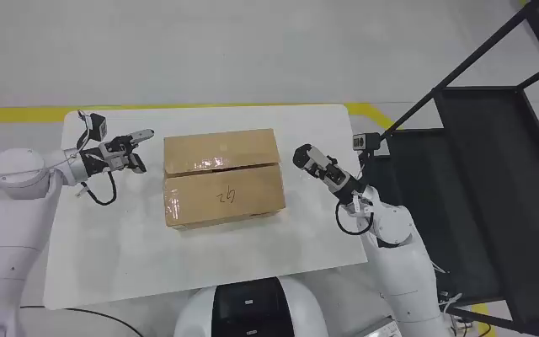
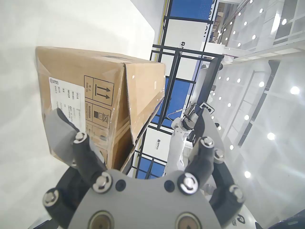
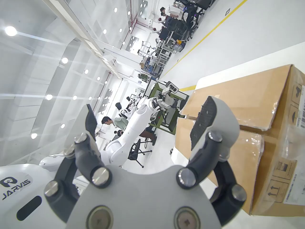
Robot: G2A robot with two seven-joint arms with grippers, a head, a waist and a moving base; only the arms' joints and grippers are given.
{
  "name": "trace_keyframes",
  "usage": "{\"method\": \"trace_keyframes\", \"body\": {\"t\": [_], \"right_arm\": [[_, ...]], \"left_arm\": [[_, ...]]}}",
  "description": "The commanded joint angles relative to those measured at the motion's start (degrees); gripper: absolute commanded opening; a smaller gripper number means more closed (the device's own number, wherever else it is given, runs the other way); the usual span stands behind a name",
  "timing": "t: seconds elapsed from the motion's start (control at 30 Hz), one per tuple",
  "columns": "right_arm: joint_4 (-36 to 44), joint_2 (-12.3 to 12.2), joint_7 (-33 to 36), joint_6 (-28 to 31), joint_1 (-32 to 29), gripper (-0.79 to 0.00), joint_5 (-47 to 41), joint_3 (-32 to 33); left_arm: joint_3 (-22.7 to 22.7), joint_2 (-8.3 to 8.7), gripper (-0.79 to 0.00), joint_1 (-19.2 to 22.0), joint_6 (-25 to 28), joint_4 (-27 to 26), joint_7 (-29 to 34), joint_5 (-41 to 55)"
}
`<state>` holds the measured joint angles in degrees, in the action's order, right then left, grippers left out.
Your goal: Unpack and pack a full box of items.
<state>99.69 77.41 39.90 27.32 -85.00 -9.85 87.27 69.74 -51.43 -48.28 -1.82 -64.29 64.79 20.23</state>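
The box (image 1: pixel 223 177) has its flaps down and nothing is unpacked yet. The left gripper (image 1: pixel 141 151) and right gripper (image 1: pixel 303 157) flank it, jaws spread wide and empty.

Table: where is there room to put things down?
The widest bare patch of the table is the strip between the cardboard box and the near edge. The far strip is thin. Crowded beside the box: left end effector, right end effector.

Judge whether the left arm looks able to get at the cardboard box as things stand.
Probably yes: the left gripper hangs open beside one end of the cardboard box, apart from it, and nothing stands between them.
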Motion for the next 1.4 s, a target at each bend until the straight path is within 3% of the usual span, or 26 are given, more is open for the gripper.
{"method": "trace_keyframes", "body": {"t": [0.0, 0.53, 0.6, 0.77, 0.93, 1.07, 1.37], "right_arm": [[0.0, 0.0, 0.0, 0.0, 0.0, -0.001, 0.0, 0.0], [-0.37, -0.02, 0.16, -0.71, -0.04, 0.0, 0.07, -0.1], [-1.46, -0.34, 3.27, -5.13, 1.45, 0.0, -0.04, -0.45], [-5.19, -1.86, 14.79, -12.68, 5.3, 0.0, 0.87, 2.36], [-8.56, -3.01, 19.45, -14.34, 7.85, 0.0, 4.31, 4.16], [-11.63, -3.26, 18.2, -14.24, 10.24, 0.0, 7.13, 2.44], [-18.54, -3.03, 15.07, -11.23, 15.04, 0.0, 12.05, -5.12]], "left_arm": [[0.0, 0.0, 0.0, 0.0, 0.0, 0.0, 0.0, 0.0], [0.0, 0.0, 0.0, 0.0, 0.0, 0.0, 0.0, 0.0], [0.15, 0.03, 0.0, -1.05, 0.89, -1.27, -0.53, 0.18], [2.55, 0.82, 0.0, -3.02, 5.95, -2.35, 6.68, 2.33], [4.76, 1.59, 0.0, -4.41, 9.31, -2.98, 7.9, 0.94], [6.07, 1.9, 0.0, -5.4, 11.7, -3.32, 11.24, 3.38], [6.07, 1.9, 0.0, -5.4, 11.7, -3.32, 11.24, 3.38]]}}
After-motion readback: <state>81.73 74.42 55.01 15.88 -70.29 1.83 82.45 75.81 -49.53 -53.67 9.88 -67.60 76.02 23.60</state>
